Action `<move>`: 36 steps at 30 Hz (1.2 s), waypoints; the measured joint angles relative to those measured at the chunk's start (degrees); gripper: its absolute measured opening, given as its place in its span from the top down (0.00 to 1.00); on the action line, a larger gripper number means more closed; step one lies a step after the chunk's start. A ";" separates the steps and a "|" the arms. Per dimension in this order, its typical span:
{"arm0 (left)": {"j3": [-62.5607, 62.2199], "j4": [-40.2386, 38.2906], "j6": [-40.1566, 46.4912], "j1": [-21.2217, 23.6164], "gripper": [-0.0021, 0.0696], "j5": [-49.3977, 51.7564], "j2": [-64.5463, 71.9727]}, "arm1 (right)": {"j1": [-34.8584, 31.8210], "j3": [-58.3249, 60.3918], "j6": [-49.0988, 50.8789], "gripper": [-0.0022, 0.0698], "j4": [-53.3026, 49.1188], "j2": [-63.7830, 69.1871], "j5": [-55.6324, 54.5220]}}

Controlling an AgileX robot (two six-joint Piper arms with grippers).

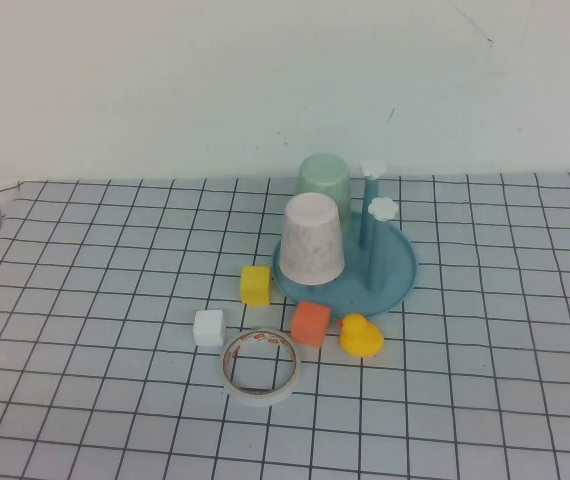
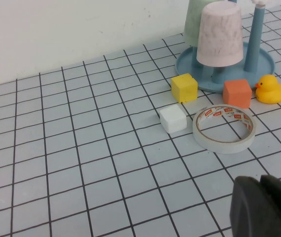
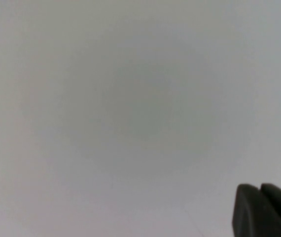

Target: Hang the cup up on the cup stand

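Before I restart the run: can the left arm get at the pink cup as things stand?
Probably yes: pink cup sits upturned on the cup stand, open table before the shut left gripper. Right gripper faces blank wall.

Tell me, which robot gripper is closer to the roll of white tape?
Left. The left gripper, shut, hangs over the grid table near the white tape roll. The right gripper, also shut, faces only blank wall, with no tape in its view.
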 joint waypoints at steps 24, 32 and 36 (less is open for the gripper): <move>0.00 0.00 0.00 0.00 0.97 0.00 0.00 | -7.41 22.92 70.18 0.95 -60.06 0.00 -8.84; 0.00 0.00 0.24 0.00 0.97 -0.11 0.00 | -11.94 23.26 87.21 0.95 -75.42 0.00 4.40; 0.00 0.00 0.24 0.00 0.97 -0.11 0.00 | -11.94 23.16 87.53 0.95 -75.83 0.00 6.87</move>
